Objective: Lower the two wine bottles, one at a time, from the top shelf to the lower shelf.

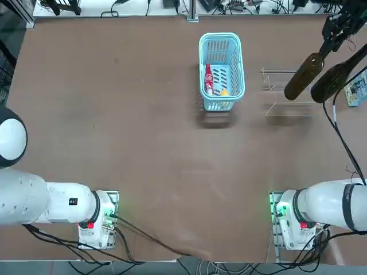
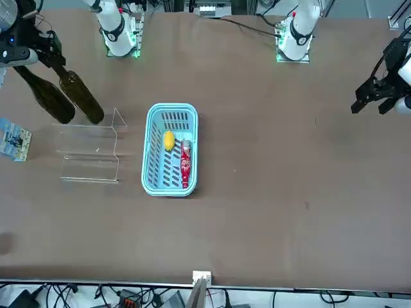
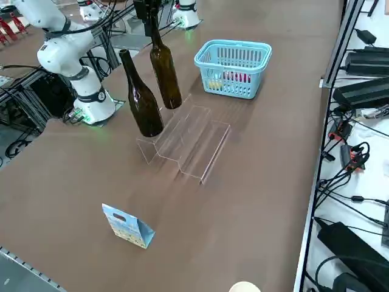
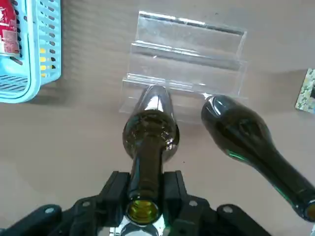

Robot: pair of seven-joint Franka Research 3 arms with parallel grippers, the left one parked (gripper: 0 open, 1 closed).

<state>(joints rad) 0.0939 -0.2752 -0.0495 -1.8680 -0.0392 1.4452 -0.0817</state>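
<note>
the two wine bottles both stand upright on the top shelf (image 3: 152, 145) of the clear acrylic stand, side by side and apart. reading the overhead view from left to right: the light-blue basket (image 1: 221, 40) sits at about 12 o'clock from the table's middle, the stand lies at about 2 o'clock, and the bottles rise from its rear tier at roughly 3 o'clock, near the table's right edge.

the right gripper (image 4: 143, 206) is above the basket-side bottle (image 3: 165, 70), its fingers (image 4: 114, 187) clamped on that bottle's neck just under the mouth. the other bottle (image 3: 140, 100) stands free beside it, untouched.

as far as the pictures show, nothing has been lowered yet: the lower shelf (image 3: 203, 159) is bare, and both bottle bases appear to sit on the higher tier. judging from this, the first move is only at the grasp stage, with the lift, the carry forward and down, the release, and then the whole second bottle left to do.

around the stand, the basket holds a small red bottle (image 1: 209, 79) and a yellow item (image 2: 168, 140). a small printed card (image 3: 126, 225) stands on the table beyond the far end of the stand. the free bottle, close by, is the likeliest thing to be knocked.
</note>
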